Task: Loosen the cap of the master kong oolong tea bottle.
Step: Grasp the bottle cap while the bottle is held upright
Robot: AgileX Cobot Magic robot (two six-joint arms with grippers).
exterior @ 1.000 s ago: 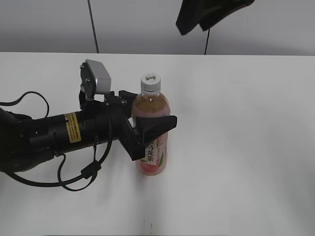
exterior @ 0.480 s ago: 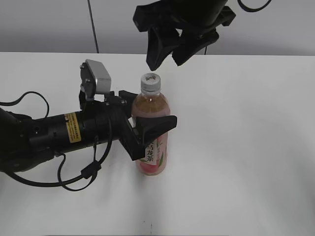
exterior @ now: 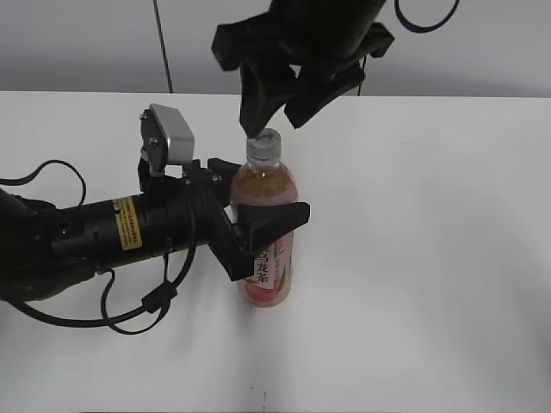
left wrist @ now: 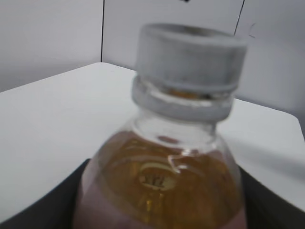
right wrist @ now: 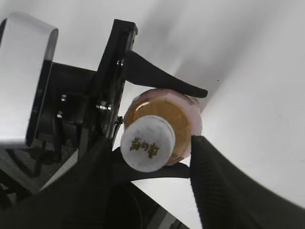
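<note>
The master kong oolong tea bottle [exterior: 265, 237] stands upright on the white table [exterior: 430, 258], left of the middle, filled with amber tea nearly up to its shoulder and still wearing the cap [exterior: 263, 146]. The left gripper [exterior: 258, 219] reaches in from the left at label height, its two black fingers [exterior: 277, 222] clamped against opposite sides of the bottle's body. The right gripper [exterior: 274, 103] hangs directly above the cap with its fingers spread, one on each side of it; whether the tips touch the cap is hard to judge from this angle. The left wrist view gives a close, blurred look at the cap's ribbed side [left wrist: 189, 56], the collar ring under it and the tea surface in the clear neck, with dark finger edges at the lower corners. Only the right wrist view looks straight down: it shows the cap's round top [right wrist: 147, 143] with a faint mark on it, the orange liquid ringed by the pink label, and the right gripper's own fingers [right wrist: 224, 191] flanking the bottle without contact there.
</note>
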